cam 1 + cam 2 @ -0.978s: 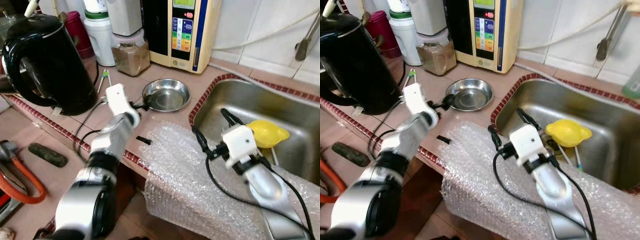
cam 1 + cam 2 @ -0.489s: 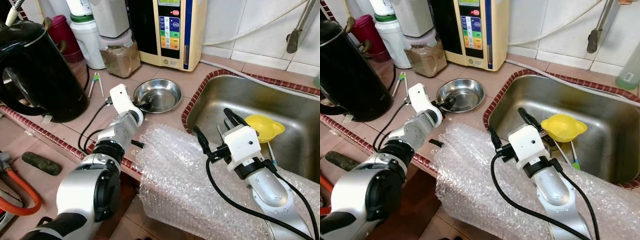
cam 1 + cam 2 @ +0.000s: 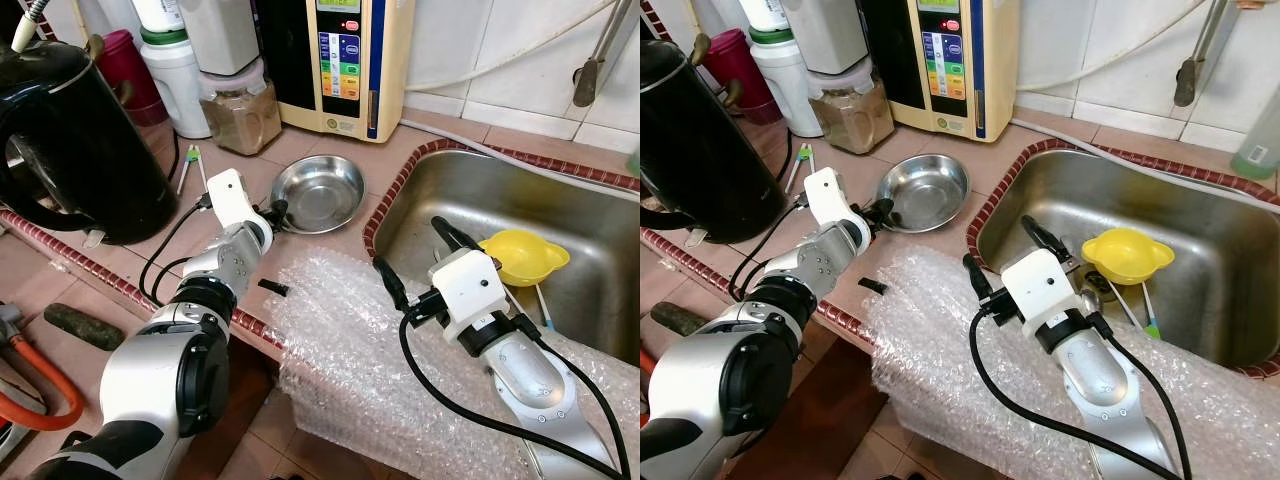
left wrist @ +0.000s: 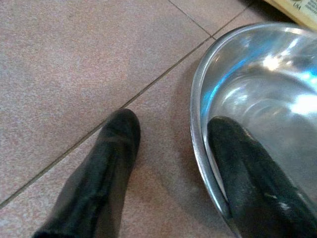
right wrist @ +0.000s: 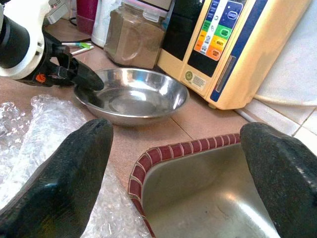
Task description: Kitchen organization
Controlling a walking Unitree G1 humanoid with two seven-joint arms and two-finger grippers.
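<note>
While our left arm reaches across the tiled counter, our left gripper sits at the near rim of the steel bowl. Its two fingers straddle that rim: one finger lies inside the bowl, the other rests on the tile just outside, with the thin metal edge between them. The left wrist view shows the outer finger clear of the rim, so the bowl is not gripped.

The bowl stands on the counter between the sink on our right and the black kettle on our left. Behind it stand a cream appliance with coloured buttons and a jar of brown powder.

Our right gripper hovers over the sink's near left corner, fingers spread wide and holding nothing. Through the right wrist view we see both fingers apart, with the bowl and the red-tiled sink edge between them.

A sheet of bubble wrap drapes over the counter's front edge, under our right arm. A yellow bowl lies in the sink. A small dark object rests on the counter beside the bubble wrap.
</note>
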